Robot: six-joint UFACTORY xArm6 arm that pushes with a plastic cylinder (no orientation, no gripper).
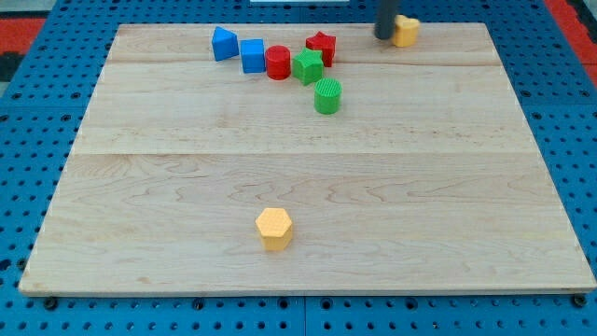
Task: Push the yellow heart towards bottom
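The yellow heart (406,32) sits at the view's top edge of the wooden board (308,271), right of centre. My tip (384,35) stands right against its left side, touching or nearly touching it. The rod rises out of the view's top.
A cluster lies at the view's top, left of the tip: a blue triangular block (223,44), a blue cube (253,55), a red cylinder (278,63), a green star (308,66), a red star (322,46) and a green cylinder (327,96). A yellow hexagon (274,228) lies near the view's bottom.
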